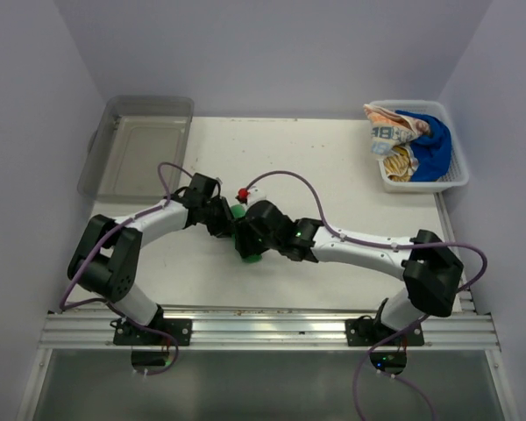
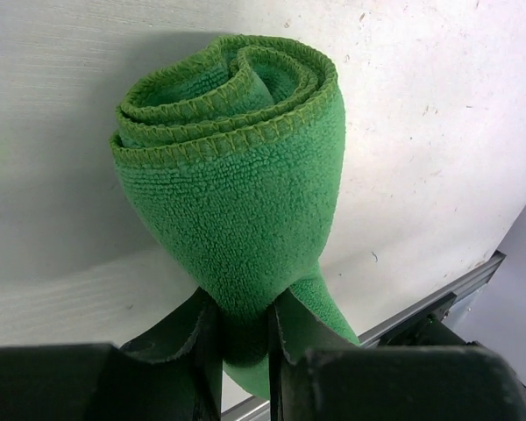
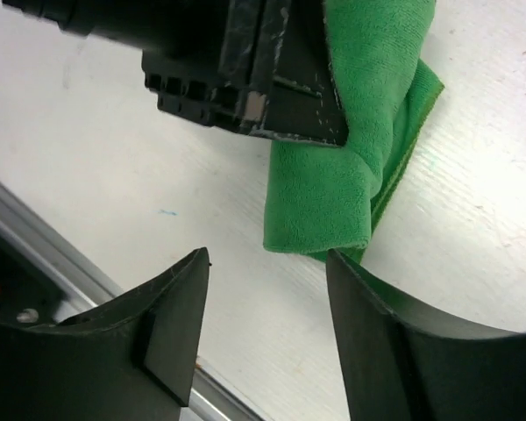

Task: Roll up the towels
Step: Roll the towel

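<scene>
the green towel [image 2: 245, 193] is plain and bright. the orange-and-white towel [image 1: 386, 121] carries printed blocks, the blue towel [image 1: 434, 145] is deep and plain, the yellow-tan towel [image 1: 400, 163] is patterned. white basket [image 1: 456, 178], white table [image 1: 333, 158] with dark specks, white arms [image 1: 158, 217] with black joints, purple cables [image 1: 285, 174].

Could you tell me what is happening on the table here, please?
The left gripper is pinched around the middle of a bright green cloth towel, which is already wound into a roll on the white table. The right gripper is open close by, holding nothing. An orange-and-white towel, a deep blue towel and a yellow-tan towel lie bunched and unrolled in a white plastic basket at the far right.
</scene>
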